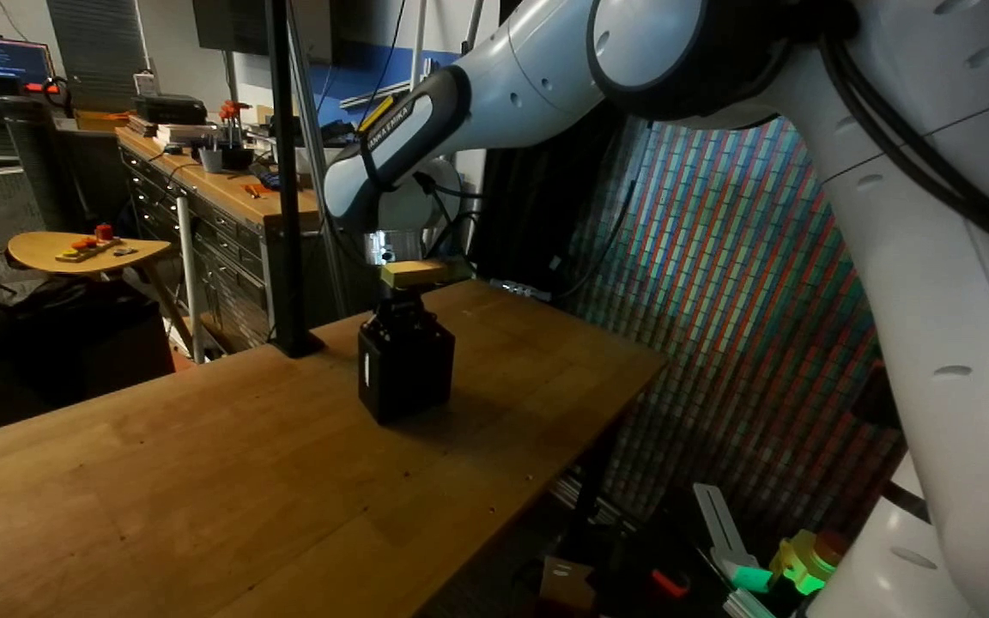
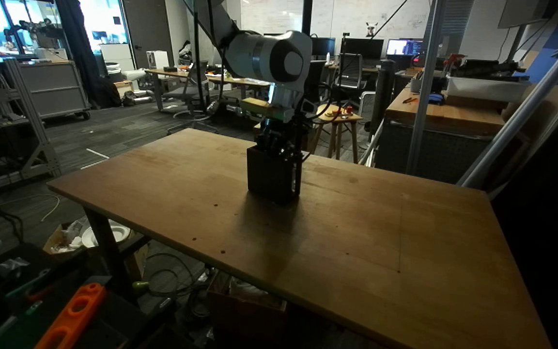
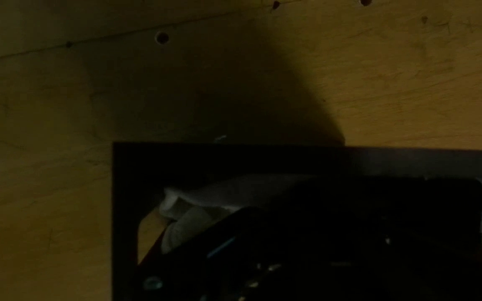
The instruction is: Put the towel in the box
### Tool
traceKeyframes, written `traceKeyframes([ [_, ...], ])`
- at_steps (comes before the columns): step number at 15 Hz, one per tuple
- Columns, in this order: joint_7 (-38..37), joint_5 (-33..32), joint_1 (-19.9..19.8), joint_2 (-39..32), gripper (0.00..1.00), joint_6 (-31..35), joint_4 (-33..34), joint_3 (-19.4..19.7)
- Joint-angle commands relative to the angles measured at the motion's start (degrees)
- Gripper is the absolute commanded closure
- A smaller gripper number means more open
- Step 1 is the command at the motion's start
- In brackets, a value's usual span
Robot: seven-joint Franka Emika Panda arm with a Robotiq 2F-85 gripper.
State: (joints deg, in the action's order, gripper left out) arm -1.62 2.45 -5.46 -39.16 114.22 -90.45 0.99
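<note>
The dark box [image 1: 413,373] stands upright on the wooden table and shows in both exterior views [image 2: 268,174]. From above, in the wrist view, its black rim [image 3: 232,159] frames the opening. Inside that opening lies part of the grey-white towel [image 3: 241,190], bunched along the upper left; deep shadow covers the rest of it. My gripper [image 1: 402,316] points straight down into the box, its lower part hidden by the walls. The jaws are shut. Their tips are lost in the dark, so I cannot see whether they pinch any towel.
The wooden tabletop [image 2: 380,232] spreads around the box. A black upright post [image 1: 286,215] rises at the table's edge near the arm. Beyond it are a drawer bench [image 1: 220,197] and a small stool [image 1: 87,249] bearing little objects.
</note>
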Motion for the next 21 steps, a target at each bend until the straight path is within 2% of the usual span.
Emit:
traceKeyframes([
  [1,3.83,3.07,-1.88,2.22,1.0,5.19,-4.96,-0.51],
  [5,8.03,5.43,-3.78,1.21,1.0,8.46,-6.04,-0.84],
  [10,12.25,6.66,-5.14,1.76,1.0,8.04,-7.38,-1.0],
  [16,13.89,1.57,-3.5,8.51,1.0,4.96,-10.51,0.51],
  [21,13.77,-3.59,-1.64,14.64,1.0,2.42,-10.1,0.31],
])
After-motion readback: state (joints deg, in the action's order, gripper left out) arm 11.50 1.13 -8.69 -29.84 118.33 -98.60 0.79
